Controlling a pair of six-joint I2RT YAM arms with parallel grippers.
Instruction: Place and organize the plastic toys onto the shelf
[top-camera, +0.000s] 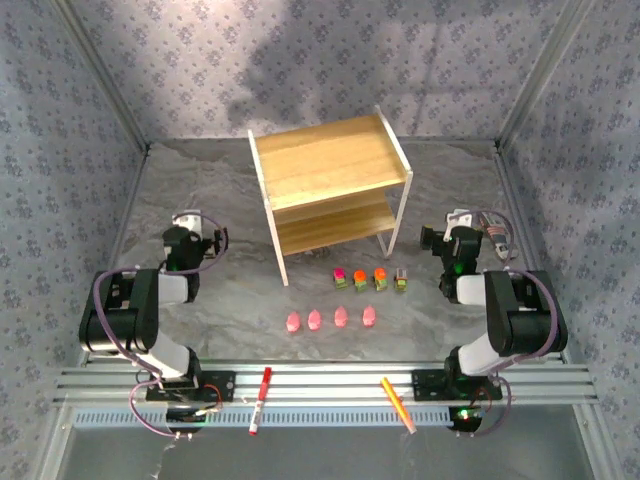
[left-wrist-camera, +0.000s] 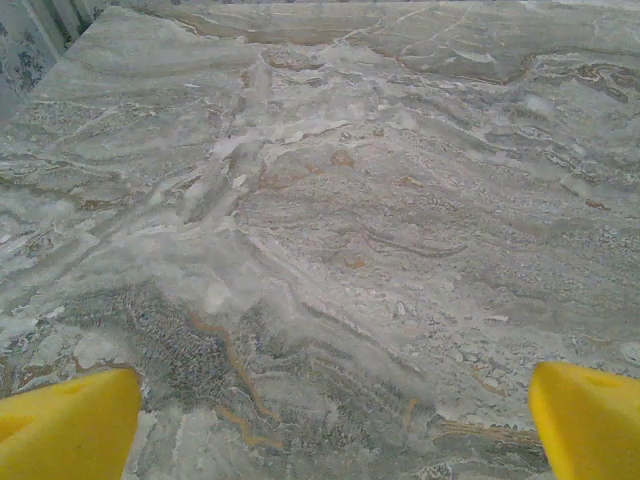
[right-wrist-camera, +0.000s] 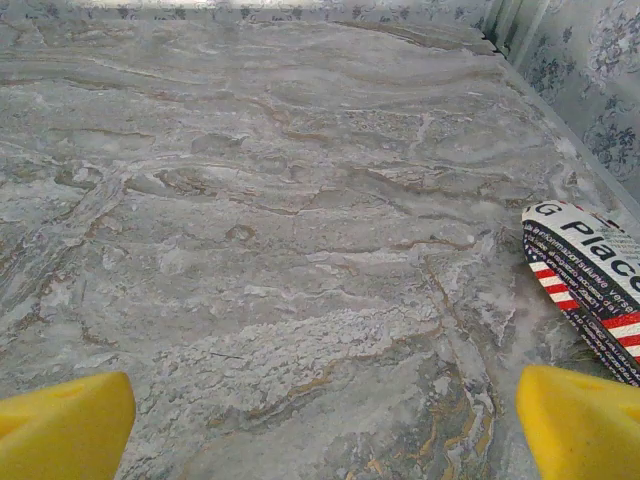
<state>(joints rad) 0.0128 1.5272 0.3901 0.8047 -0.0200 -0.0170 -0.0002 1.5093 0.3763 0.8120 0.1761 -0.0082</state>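
Lying near shelf (top-camera: 325, 160), eight plastic toys (top-camera: 340, 318)

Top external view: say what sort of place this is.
Probably a robot test cell, not a home: left arm and right arm bolted to an aluminium rail, patterned wall panels boxing in a marble-look table.

A robot lab cell: marble-print table (top-camera: 440, 180) within floral-papered walls (top-camera: 60, 130), aluminium rail (top-camera: 330, 382) along its near edge.
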